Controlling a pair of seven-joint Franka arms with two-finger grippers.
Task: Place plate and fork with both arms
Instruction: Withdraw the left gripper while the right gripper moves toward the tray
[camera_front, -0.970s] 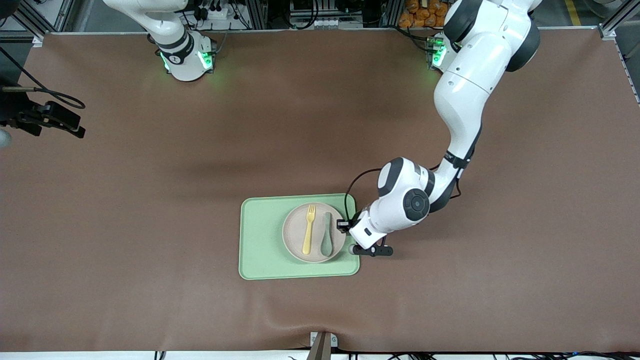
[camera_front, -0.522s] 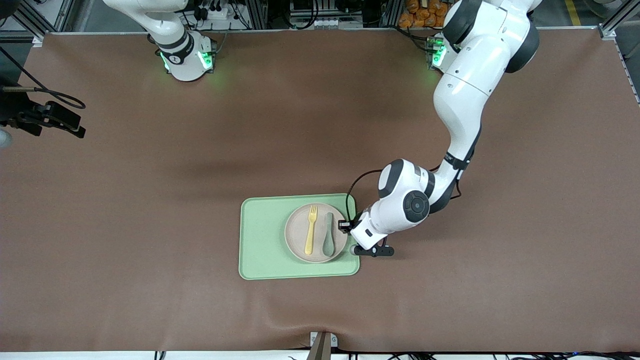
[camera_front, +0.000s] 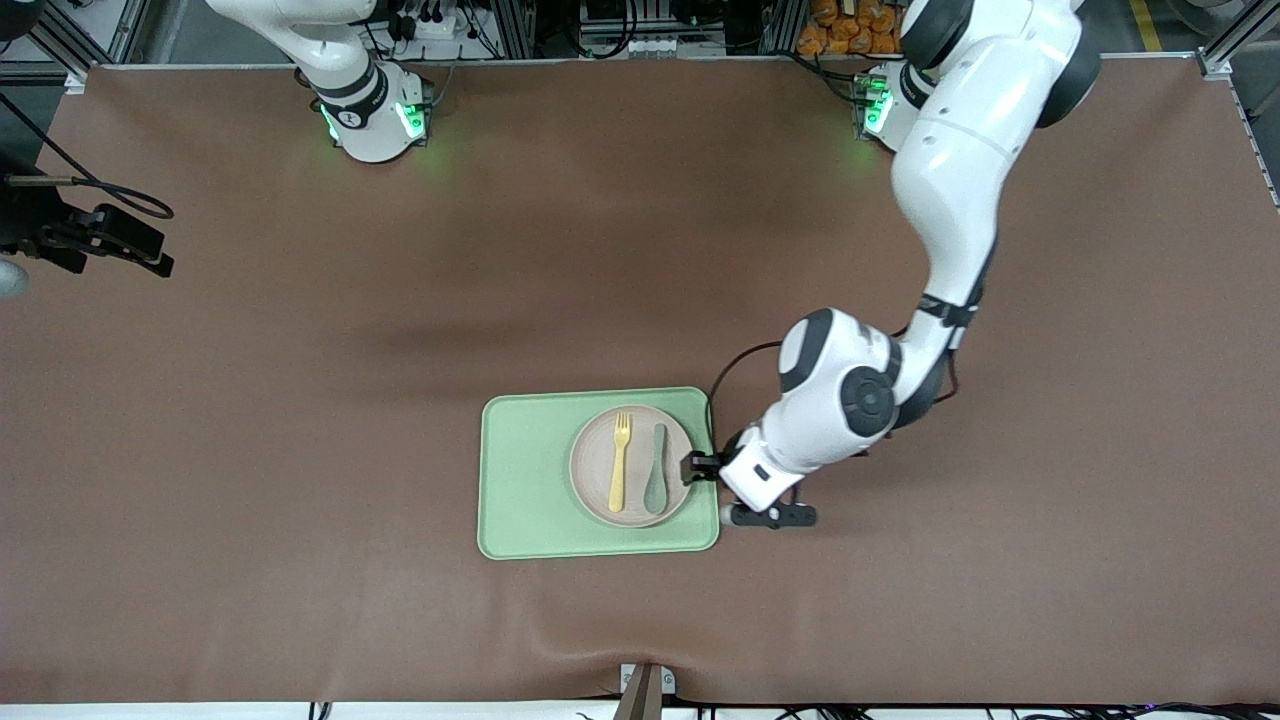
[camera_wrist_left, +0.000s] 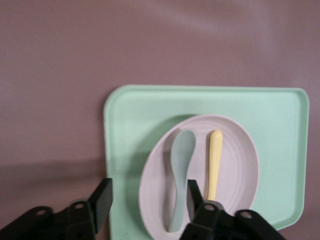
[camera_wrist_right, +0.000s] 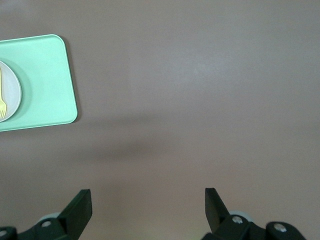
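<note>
The beige plate (camera_front: 595, 466) lies on the light-green tray (camera_front: 525, 480), at its half toward the left arm's end. The pale-yellow fork (camera_front: 620, 460) rests on the plate beside a grey-green spoon (camera_front: 656, 470). My left gripper (camera_front: 705, 467) is low at the tray's edge, open, holding nothing. In the left wrist view the left gripper (camera_wrist_left: 147, 197) straddles the plate's (camera_wrist_left: 240, 170) rim and the tray's (camera_wrist_left: 135, 115) edge without touching them; the fork (camera_wrist_left: 215, 165) and spoon (camera_wrist_left: 180, 170) lie past it. My right gripper (camera_wrist_right: 147, 200) hangs open over bare table, away from the tray (camera_wrist_right: 45, 80).
Brown table covering surrounds the tray on all sides. My black right gripper with its cables (camera_front: 100, 235) juts in at the right arm's end of the table. A metal bracket (camera_front: 645, 690) sits at the table edge nearest the front camera.
The left gripper opened, let go of the plate's rim and drew back toward the left arm's end. The plate slid slightly that way first. The right arm waits unmoved.
</note>
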